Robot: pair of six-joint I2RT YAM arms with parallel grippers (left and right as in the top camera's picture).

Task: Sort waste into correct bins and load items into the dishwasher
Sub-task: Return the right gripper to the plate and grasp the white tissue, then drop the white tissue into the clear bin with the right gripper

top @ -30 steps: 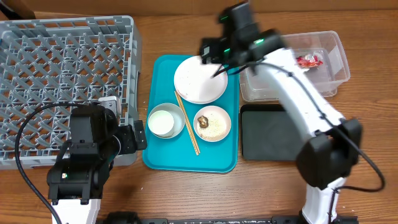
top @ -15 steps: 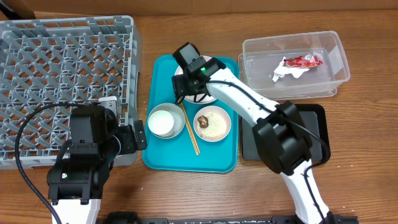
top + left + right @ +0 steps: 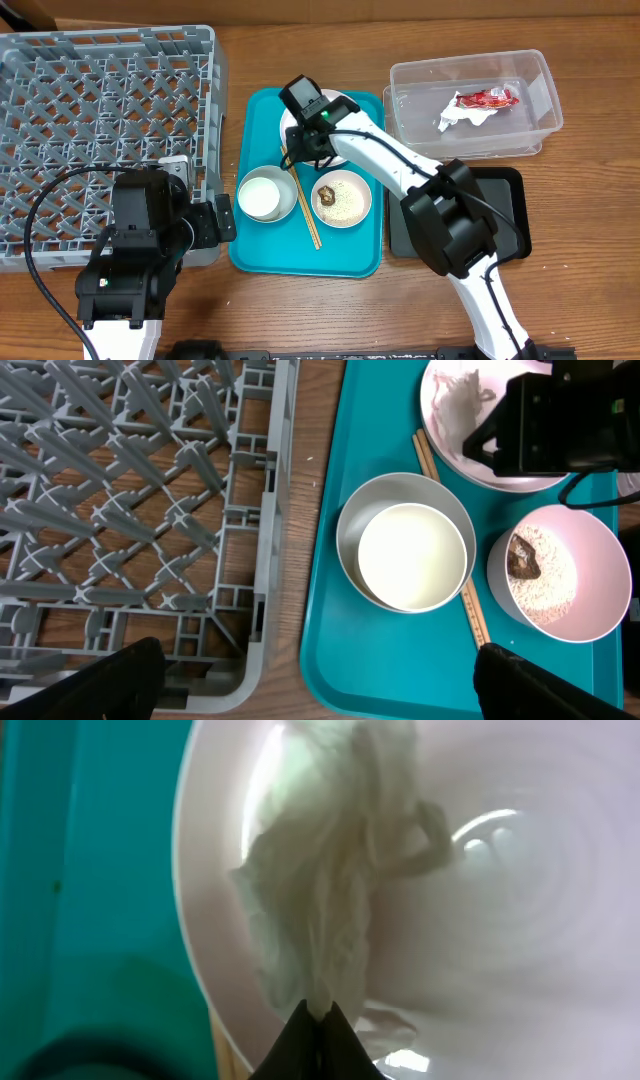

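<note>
Right end effector (image 3: pixel 320 1026) is pinching crumpled white paper (image 3: pixel 320 900), obscuring large round white plate (image 3: pixel 520 940); left end effector (image 3: pixel 320 685) is gaping, empty.

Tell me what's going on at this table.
The right end effector is down over the large round white plate on the teal plastic serving tray. It looks pinched shut on the crumpled white paper lying there. The crinkled red wrapper is already in the clear plastic rectangular tub. The left end effector hangs open beside the large grey plastic dish rack, holding nothing.
</note>
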